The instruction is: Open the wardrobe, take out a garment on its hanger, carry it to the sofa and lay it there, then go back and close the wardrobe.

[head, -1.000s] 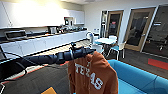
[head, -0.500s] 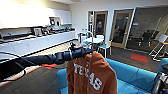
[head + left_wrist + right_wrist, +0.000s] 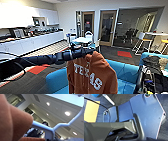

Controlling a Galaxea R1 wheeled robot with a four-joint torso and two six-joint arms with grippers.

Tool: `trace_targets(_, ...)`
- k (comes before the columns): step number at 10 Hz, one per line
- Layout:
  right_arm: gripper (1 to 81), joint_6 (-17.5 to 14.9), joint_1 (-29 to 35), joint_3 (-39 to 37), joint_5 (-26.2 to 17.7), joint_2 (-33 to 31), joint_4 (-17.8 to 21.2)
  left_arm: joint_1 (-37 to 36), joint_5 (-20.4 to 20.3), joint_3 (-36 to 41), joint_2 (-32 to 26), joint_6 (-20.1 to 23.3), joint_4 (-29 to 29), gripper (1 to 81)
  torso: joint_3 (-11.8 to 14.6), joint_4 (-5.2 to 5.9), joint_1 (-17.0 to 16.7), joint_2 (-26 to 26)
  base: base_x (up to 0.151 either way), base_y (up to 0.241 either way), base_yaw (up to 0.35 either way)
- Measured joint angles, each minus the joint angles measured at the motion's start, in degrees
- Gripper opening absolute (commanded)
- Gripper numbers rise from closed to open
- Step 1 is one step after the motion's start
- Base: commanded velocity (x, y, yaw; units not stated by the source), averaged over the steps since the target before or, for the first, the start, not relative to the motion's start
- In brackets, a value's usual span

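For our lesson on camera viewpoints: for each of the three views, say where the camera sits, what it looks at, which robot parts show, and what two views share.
Head view: high on the robot, looking forward and down at the hoodie hanging from the outstretched left arm above the blue sofa.
Left wrist view: on the left wrist, looking up past the white hanger at the ceiling lights.
Right wrist view: on the right wrist, looking down at the robot's own dark plate.
Shared: head and left wrist both show the orange hoodie.

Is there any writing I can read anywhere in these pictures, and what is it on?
"TEXAS": white block letters across the chest of the orange hoodie hanging from the left gripper.
The framed items on the counter are too blurred to read.
There is no other readable text.
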Motion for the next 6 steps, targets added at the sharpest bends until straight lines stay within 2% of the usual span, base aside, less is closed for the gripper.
trace_targets(4, 81.1, 0.0, -0.2, 0.0, 0.0, 0.0, 0.0, 0.0, 0.9, 0.0, 0.0, 0.0, 0.0, 1.0, 0.0, 0.00, 0.0, 0.0, 0.000, 0.000, -0.289)
trace_targets(5, 81.1, 0.0, -0.3, 0.0, 0.0, 0.1, 0.0, 0.0, 1.5, 0.0, 0.3, 0.0, 0.0, 1.0, 0.0, 0.00, 0.0, 0.0, 0.000, 0.000, 0.000)
trace_targets(6, 81.1, 0.0, -0.3, 0.0, 0.0, 0.0, 0.0, 0.0, 1.5, 0.0, 0.6, 0.0, 0.1, 1.0, 0.0, 0.00, 0.0, 0.0, 0.087, 0.000, 0.000)
